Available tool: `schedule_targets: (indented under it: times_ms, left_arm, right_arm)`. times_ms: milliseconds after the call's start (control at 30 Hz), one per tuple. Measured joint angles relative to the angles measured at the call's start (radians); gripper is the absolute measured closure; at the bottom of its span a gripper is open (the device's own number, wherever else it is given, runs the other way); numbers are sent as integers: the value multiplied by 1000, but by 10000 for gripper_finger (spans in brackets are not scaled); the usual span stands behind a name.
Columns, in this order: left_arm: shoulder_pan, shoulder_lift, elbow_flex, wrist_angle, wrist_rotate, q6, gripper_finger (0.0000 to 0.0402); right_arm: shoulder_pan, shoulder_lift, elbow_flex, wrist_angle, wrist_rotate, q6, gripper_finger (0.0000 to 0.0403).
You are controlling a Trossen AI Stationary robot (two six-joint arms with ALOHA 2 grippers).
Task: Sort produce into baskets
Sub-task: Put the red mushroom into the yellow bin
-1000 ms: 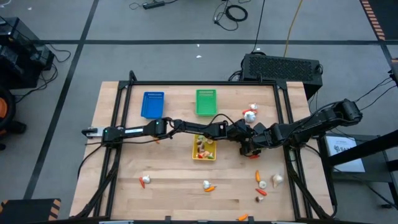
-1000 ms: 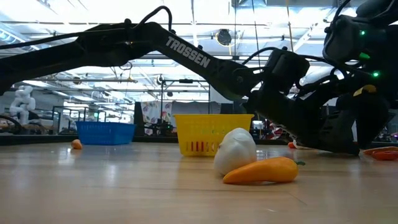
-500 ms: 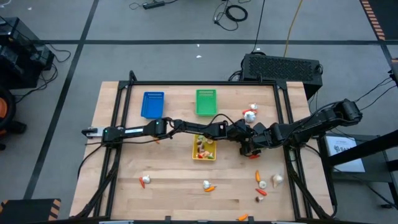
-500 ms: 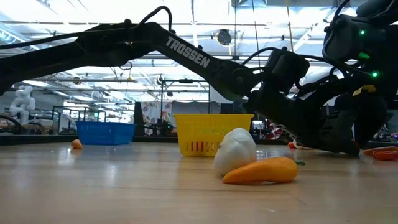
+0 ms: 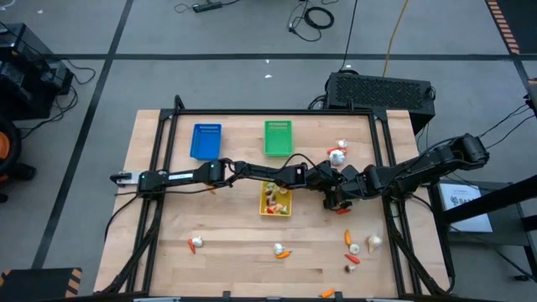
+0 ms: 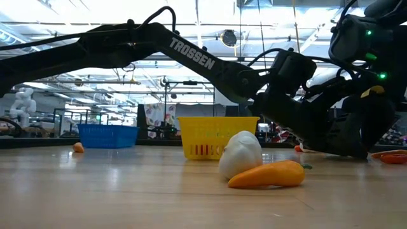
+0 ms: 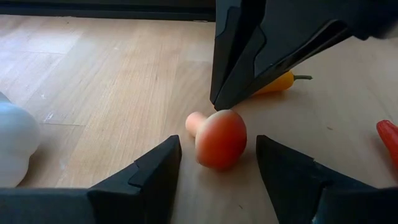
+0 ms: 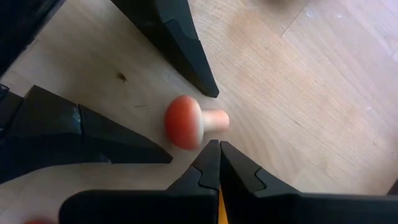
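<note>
Mushroom [image 7: 216, 138] on table [image 5: 226, 252], between both end effectors

From above, the two grippers meet beside the yellow basket [image 5: 275, 200], and their dark bodies cover the orange mushroom [image 7: 219, 138] that only the wrist views show. The left gripper [image 7: 214, 158] has its fingertips inside its wrist picture, and so does the right gripper [image 8: 219, 163]. A white bulb [image 7: 13, 144] is cropped at the left wrist picture's edge, and a red piece [image 7: 390, 138] likewise. In the low view the arms hide the table behind them. Scattered produce near the table's front edge [image 5: 352, 248] is too small to name.
</note>
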Motion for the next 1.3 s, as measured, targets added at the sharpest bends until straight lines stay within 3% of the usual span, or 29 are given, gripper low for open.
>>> schedule_targets:
  times_ms: [433,833,1300]
  left_arm:
    - [0,1,-1,10,-2,0,180]
    - [0,1,-2,11,-7,-3,180]
    - [0,0,-3,12,-8,-6,180]
  right_arm:
    - [1,-7,6,-27,-6,-4,403]
    - [1,-178,7,-151,9,76,403]
    - [1,-80,5,-16,17,42,403]
